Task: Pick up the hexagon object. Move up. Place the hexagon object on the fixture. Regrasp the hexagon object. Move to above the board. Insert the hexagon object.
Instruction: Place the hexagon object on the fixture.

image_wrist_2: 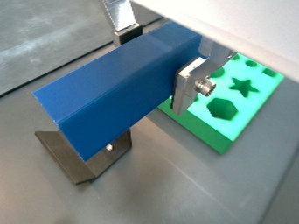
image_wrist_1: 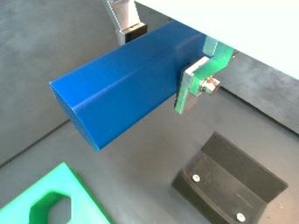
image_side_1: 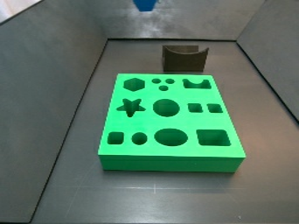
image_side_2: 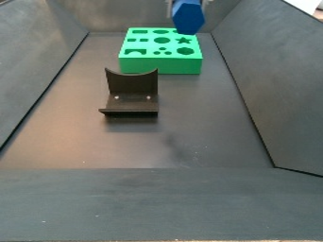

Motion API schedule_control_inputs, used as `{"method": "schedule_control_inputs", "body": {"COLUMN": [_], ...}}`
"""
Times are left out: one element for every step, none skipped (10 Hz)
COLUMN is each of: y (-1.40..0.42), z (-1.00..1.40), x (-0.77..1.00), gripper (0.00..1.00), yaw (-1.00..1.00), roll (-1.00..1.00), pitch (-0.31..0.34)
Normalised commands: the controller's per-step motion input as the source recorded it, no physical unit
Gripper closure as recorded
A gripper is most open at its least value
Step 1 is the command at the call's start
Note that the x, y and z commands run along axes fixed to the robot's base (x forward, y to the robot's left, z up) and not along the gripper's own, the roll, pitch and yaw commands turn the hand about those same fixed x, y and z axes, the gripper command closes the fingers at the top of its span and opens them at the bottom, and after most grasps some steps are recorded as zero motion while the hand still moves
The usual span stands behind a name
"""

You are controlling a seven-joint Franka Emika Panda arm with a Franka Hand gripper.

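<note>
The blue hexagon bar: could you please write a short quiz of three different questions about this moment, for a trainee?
1. True or false: the hexagon object rests in the notch of the fixture.
2. What grips the bar? A) nothing B) the gripper C) the board
3. Fill in: in both side views, the board's holes are ____.

Key
1. False; it hangs in the air, clear of the fixture.
2. B; the silver fingers press its sides.
3. Empty.

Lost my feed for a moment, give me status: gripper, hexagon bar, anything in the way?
Gripper shut on hexagon object, raised high. Fixture bare below, board holes unfilled. Nothing in the way.
</note>
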Motion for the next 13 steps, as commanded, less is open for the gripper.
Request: {"method": "schedule_control_inputs", "body": {"y": [-0.05, -0.03, 0.29, 0.31, 0.28, 0.22, 0.19, 0.13, 0.10, 0.08, 0.06, 0.05, 0.05], "z": [0.01, 0.01, -0.12, -0.13, -0.10, -0.07, -0.04, -0.03, -0.03, -0.02, -0.01, -0.01, -0.01], "x": [0.61, 0.51, 1.00, 1.00, 1.00, 1.00, 1.00, 0.86, 0.75, 0.67, 0.49, 0.41, 0.27], "gripper": [1.00, 1.00, 1.00, 1.00, 1.00, 1.00, 1.00, 1.00, 1.00, 1.00, 1.00, 1.00, 1.00], "yaw": [0.16, 0.11, -0.05, -0.06, -0.07, -0.07, -0.08, -0.08, -0.09, -0.09, -0.11, -0.10, -0.10], "roll": [-0.07, -0.05, -1.00, -1.00, -1.00, -1.00, -1.00, -1.00, -1.00, -1.00, -0.99, -0.88, -0.64], "pitch": [0.172, 0.164, -0.020, -0.022, -0.016, 0.000, 0.021, 0.038, 0.044, 0.051, 0.067, 0.068, 0.059]}}
